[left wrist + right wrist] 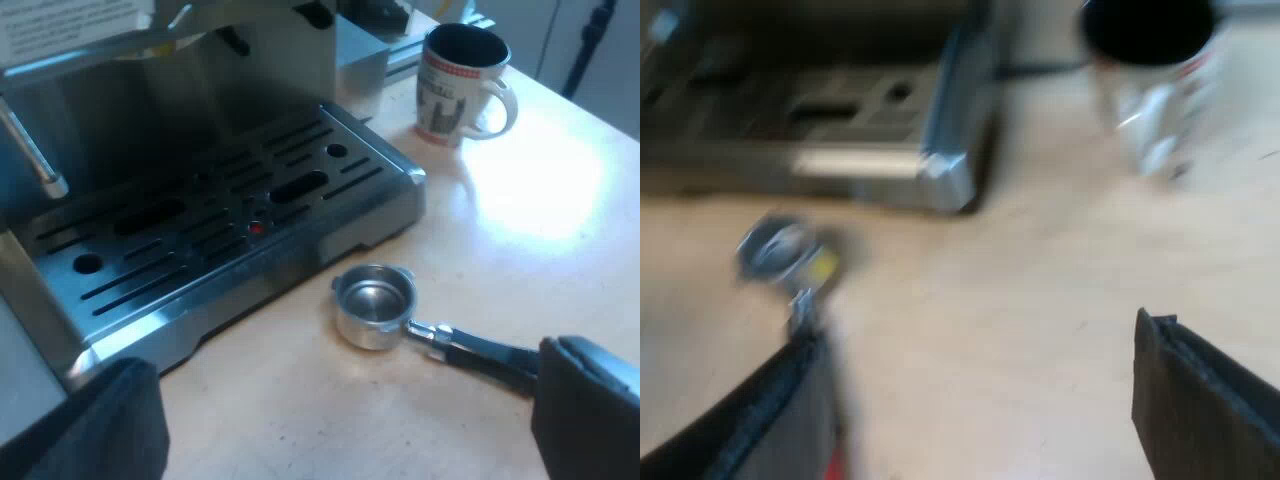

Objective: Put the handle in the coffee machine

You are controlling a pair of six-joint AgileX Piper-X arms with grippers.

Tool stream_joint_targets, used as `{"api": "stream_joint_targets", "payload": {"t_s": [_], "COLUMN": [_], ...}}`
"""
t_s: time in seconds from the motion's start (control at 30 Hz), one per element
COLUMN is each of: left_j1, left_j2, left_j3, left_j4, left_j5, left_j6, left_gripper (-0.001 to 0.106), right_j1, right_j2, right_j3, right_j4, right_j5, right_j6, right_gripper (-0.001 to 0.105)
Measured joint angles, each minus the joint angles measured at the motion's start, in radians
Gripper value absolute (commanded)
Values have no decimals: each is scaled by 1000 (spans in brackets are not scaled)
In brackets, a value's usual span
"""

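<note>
the metal holder [375,305] is lying on the worktop [540,200] just beside the espresso machine [200,230], its handle [480,350] pointing away, seemingly free for grasping. the left gripper [345,430] and right gripper [980,420] are hovering, fingers spread, holding nothing.

Pale table [540,200], w/ espresso machine [200,230], holder [375,305], mug [460,85]
</note>
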Motion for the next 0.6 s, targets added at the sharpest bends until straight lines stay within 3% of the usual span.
{"api": "stream_joint_targets", "payload": {"t_s": [0.03, 0.1, 0.23, 0.37, 0.43, 0.6], "left_j1": [0, 0, -21, -66, -127, -200], "left_j2": [39, 71, 155, 194, 227, 259], "left_j3": [-22, -37, -68, -68, -68, -68], "left_j4": [0, 0, 3, 22, 44, 49], "left_j5": [16, 22, 67, 68, 70, 43], "left_j6": [54, 109, 212, 269, 329, 362], "left_gripper": [77, 77, 77, 77, 77, 77], "right_j1": [15, 111, 243, 329, 417, 516], "right_j2": [17, 127, 257, 325, 381, 443], "right_j3": [-10, -66, -97, -115, -131, -136], "right_j4": [7, 76, 111, 112, 112, 113], "right_j5": [-3, -10, -7, 29, 96, 168], "right_j6": [-2, -5, -1, 18, 50, 110], "right_gripper": [65, 65, 65, 65, 65, 65]}}
